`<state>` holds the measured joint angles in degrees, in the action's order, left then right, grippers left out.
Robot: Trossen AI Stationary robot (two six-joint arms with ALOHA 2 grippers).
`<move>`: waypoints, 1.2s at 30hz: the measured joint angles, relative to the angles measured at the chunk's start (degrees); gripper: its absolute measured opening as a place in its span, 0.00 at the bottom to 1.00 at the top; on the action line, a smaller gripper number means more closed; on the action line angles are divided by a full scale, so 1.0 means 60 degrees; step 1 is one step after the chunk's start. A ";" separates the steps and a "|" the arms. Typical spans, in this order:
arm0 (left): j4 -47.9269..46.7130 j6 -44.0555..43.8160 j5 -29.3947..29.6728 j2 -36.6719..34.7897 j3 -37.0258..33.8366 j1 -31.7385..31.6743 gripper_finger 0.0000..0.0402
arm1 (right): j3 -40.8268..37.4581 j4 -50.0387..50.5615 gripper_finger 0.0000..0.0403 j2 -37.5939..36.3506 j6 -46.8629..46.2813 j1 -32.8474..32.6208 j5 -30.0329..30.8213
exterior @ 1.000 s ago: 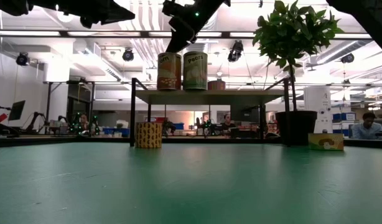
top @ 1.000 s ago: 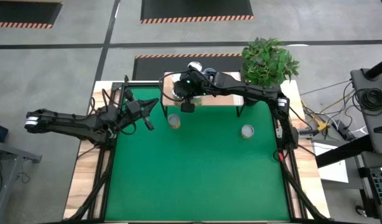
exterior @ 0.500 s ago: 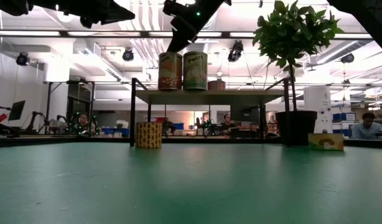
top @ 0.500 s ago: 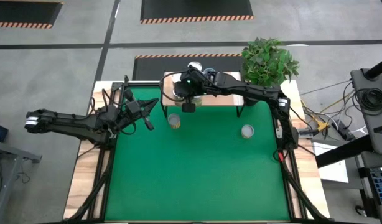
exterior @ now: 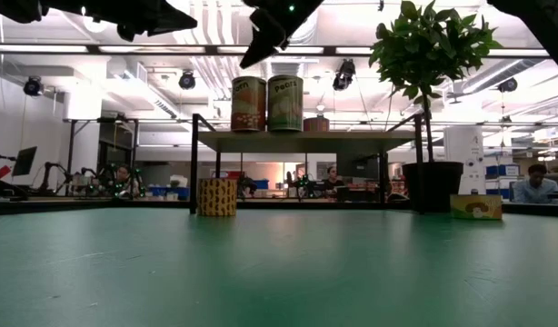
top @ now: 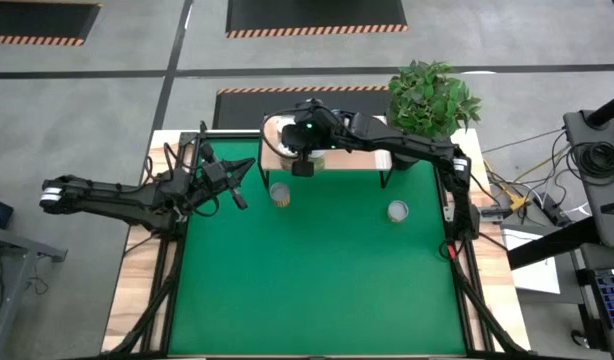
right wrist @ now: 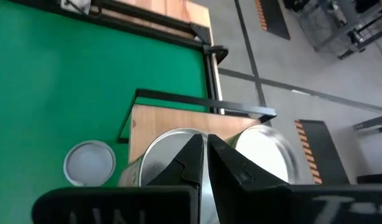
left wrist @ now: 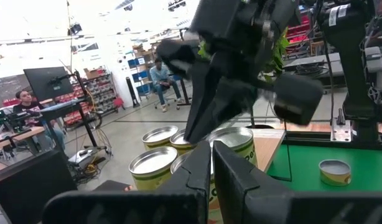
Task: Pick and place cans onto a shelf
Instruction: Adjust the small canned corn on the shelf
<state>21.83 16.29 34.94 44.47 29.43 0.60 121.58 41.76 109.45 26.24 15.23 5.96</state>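
The shelf [exterior: 297, 138], a light-wood board on thin black legs, stands at the table's far edge. Several tall cans [exterior: 247, 104] [exterior: 284, 103] and a low one [exterior: 317, 123] stand on it. My right gripper [exterior: 247, 62] hangs shut just above the left tall can, clear of its silvery top [right wrist: 163, 152]. One can [top: 280, 193] with a yellow side stands on the green mat in front of the shelf, another [top: 397, 211] farther right. My left gripper [left wrist: 213, 163] waits shut above the table's left side, pointing at the shelf.
A potted plant [top: 432, 98] stands at the shelf's right end. The green mat [top: 317, 280] lies bare toward the near edge. People sit at desks in the room behind the table.
My right gripper has risen a little from just over the left tall can's top, staying shut. The cans on the shelf stand as before.
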 joint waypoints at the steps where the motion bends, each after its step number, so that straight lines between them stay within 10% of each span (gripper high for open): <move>1: 0.0001 0.0023 0.0000 0.0000 0.0001 0.0001 0.00 | -0.0004 0.0017 0.03 -0.0112 -0.0021 -0.0031 -0.0004; 14: -0.0009 0.0121 0.0000 0.0025 0.0011 0.0004 0.00 | -0.0539 0.1732 0.03 -0.1987 -0.2065 -0.1870 -0.0003; 26: -0.0001 -0.0239 0.0000 0.0025 0.0011 0.0000 0.00 | -0.3572 0.3063 0.03 -0.3759 -0.6356 -0.3290 0.0021; 36: -0.0002 -0.0556 0.0000 0.0015 0.0012 0.0004 0.00 | -0.5679 0.2902 0.03 -0.5365 -0.6775 -0.2424 0.2733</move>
<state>21.82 12.95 34.94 44.56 29.50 0.62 87.50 59.17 77.26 -14.41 0.68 22.36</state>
